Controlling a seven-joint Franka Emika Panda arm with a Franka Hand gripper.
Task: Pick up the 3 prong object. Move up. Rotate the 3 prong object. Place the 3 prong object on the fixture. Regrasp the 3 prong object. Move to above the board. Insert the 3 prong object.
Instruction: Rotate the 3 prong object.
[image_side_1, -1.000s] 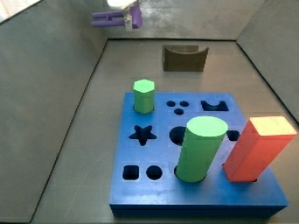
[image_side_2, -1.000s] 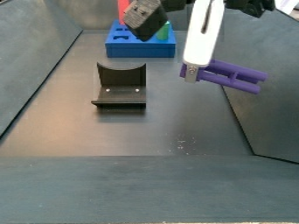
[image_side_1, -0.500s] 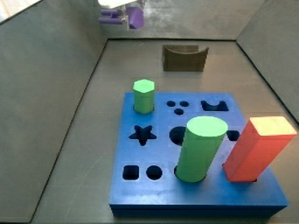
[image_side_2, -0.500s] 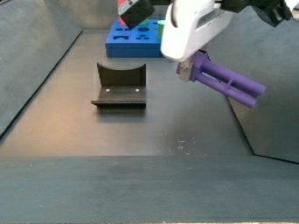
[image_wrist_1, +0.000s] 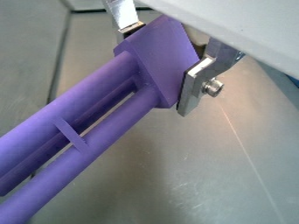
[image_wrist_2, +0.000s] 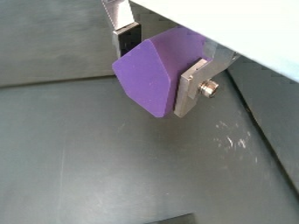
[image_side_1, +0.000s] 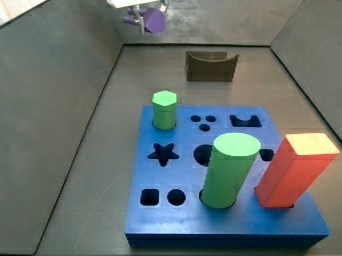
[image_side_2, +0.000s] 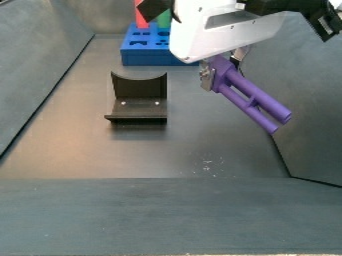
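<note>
**Peg gripped in the air, tilted, well clear of the fixture**

I see the gripper (image_side_2: 222, 72) up above the floor, to the side of the fixture (image_side_2: 136, 100), with its 2 silver fingers (image_wrist_1: 204, 80) clamped on one end of the purple peg (image_side_2: 250, 97). In that side view the peg slopes down and away from the gripper, touching nothing else. In a wrist view its ridged length runs out of frame (image_wrist_1: 93, 140), so I can't see the free end there; in a wrist view only the blunt end face (image_wrist_2: 153, 72) shows between the plates.

From a side view the gripper (image_side_1: 139, 14) is cut off at the frame edge and only a bit of purple (image_side_1: 152, 18) shows, far behind the fixture (image_side_1: 211, 66).

The blue board (image_side_1: 166, 212) carries 2 green pegs (image_side_1: 229, 170) and an orange block (image_side_1: 294, 170); in a side view it is partly hidden behind the gripper body (image_side_2: 140, 45).
</note>
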